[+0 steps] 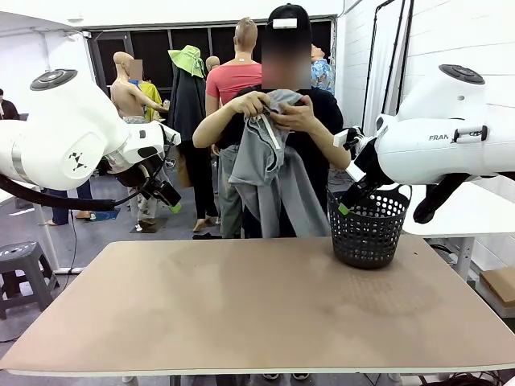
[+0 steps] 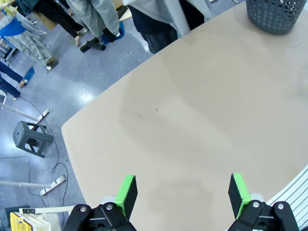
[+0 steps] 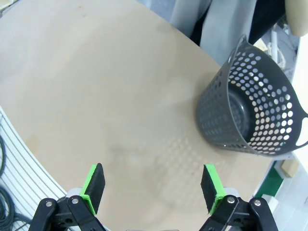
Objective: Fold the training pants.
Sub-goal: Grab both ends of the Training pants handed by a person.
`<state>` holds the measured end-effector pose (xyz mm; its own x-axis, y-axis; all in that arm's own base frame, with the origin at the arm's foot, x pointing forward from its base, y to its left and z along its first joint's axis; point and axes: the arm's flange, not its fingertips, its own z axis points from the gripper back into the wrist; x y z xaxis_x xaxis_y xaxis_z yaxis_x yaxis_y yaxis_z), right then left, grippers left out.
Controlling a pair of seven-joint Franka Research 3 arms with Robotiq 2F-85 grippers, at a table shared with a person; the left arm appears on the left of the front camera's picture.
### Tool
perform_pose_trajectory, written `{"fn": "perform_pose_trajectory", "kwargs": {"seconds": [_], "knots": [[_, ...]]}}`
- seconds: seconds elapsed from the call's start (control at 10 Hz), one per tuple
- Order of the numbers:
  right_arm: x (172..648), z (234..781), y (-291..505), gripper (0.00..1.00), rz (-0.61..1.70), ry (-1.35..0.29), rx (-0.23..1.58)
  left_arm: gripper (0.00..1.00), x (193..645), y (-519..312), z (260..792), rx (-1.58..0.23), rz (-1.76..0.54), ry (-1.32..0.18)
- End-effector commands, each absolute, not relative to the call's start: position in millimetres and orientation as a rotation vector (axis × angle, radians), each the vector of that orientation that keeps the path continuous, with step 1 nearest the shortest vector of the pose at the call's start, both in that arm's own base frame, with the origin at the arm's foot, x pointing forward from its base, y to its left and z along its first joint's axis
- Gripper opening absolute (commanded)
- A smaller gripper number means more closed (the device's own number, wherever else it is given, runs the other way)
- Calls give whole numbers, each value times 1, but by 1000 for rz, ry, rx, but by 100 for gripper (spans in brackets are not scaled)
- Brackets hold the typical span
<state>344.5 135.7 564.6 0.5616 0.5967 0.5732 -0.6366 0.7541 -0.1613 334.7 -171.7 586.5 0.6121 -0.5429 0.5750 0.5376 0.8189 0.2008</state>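
A person at the far side of the table holds the light grey training pants (image 1: pixel 273 165) bunched in both hands at chest height, the legs hanging down above the table's far edge. A strip of the pants (image 3: pixel 214 29) hangs past the table edge in the right wrist view. My left gripper (image 2: pixel 182 192) hovers open above the bare tabletop, well back from the pants. My right gripper (image 3: pixel 153 185) is also open above the table, with nothing between its green pads. In the front view both arms are raised at the sides, the left gripper (image 1: pixel 165 197) and right gripper (image 1: pixel 352 197) off the table.
A black mesh basket (image 1: pixel 368 227) stands on the tan table (image 1: pixel 241 305) at the far right, near the right gripper; it looks empty inside (image 3: pixel 240 103). A grey stool (image 2: pixel 31 139) stands on the floor to the left of the table.
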Motion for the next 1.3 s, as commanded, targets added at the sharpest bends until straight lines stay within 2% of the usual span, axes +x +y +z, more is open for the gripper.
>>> {"fn": "perform_pose_trajectory", "kwargs": {"seconds": [0.0, 1.2], "knots": [[345, 565, 136, 100, 727, -655, 66, 100, 334, -172, 587, 7, -625, -667], [345, 565, 136, 100, 727, -655, 66, 100, 334, -172, 587, 7, -625, -667]]}}
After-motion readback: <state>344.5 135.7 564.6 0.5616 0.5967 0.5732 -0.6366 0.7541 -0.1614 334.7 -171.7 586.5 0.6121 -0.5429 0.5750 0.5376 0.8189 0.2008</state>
